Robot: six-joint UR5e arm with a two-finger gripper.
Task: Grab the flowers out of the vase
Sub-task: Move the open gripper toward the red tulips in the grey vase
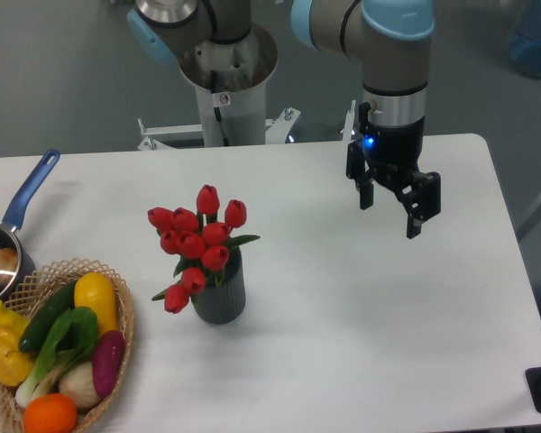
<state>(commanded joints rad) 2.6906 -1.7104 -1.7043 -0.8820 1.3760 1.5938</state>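
The gripper (390, 215) hung with jaws wide apart, holding nothing, near the table's (361, 343) far right corner. The flowers (197, 239) stood in the vase (221, 293) mid-table.

Red flowers (198, 236); dark grey ribbed vase (220, 298); white table (361, 307).

One table (361, 307). One vase (221, 298) on it, dark grey, ribbed. One bunch of flowers (198, 236) in the vase; ten or so red buds counted, some overlapped so the exact number was hard to fix. One wicker basket (122, 347). In it: one yellow pepper (96, 300), one more yellow piece (4, 354), one cucumber (47, 317), one leafy green (65, 341), one purple eggplant (108, 363), one orange (50, 415), one pale bulb (79, 386). One saucepan (2, 262), one blue handle. One arm, one hand (389, 215) with two fingers.
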